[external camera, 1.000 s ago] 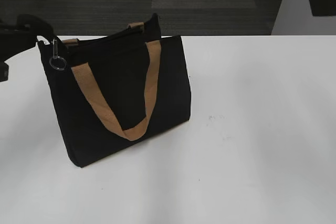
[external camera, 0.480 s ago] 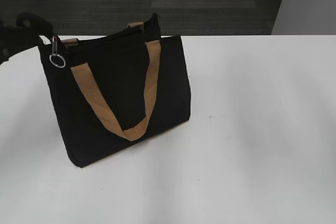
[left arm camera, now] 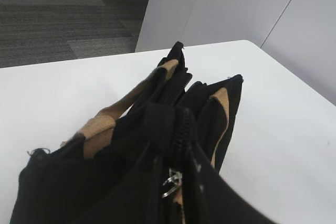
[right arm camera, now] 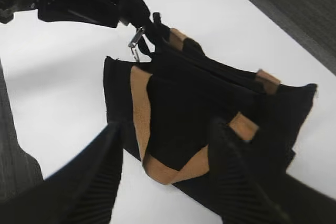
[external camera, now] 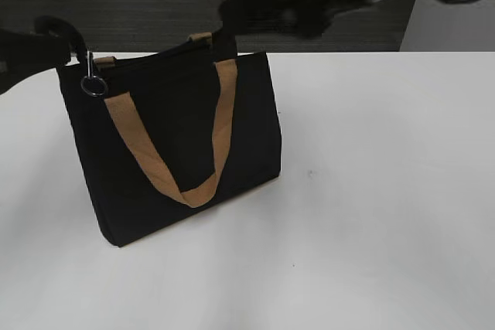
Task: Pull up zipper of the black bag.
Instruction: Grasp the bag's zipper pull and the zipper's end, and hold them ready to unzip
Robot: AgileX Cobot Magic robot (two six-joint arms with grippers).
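The black bag (external camera: 178,137) stands upright on the white table, a tan handle hanging down its near side. The zipper's silver pull with its ring (external camera: 92,83) hangs at the bag's top left corner. My left gripper (external camera: 66,48) is shut on the bag's fabric end at that corner. In the left wrist view, the pull (left arm camera: 172,182) sits on the zip line between the jaws (left arm camera: 169,145). My right gripper (external camera: 236,13) is open and empty, hovering over the bag's far top end. In the right wrist view, its fingers (right arm camera: 167,125) frame the bag (right arm camera: 189,103), the pull (right arm camera: 136,43) and the left gripper (right arm camera: 126,6).
The white table (external camera: 387,191) stretches to the right of and in front of the bag. Its far edge runs just behind the bag, with dark carpet beyond. A white panel (external camera: 448,25) stands at the back right.
My right arm has swung in from the upper right to above the bag's far end. The ring of the pull has risen slightly at the left corner.
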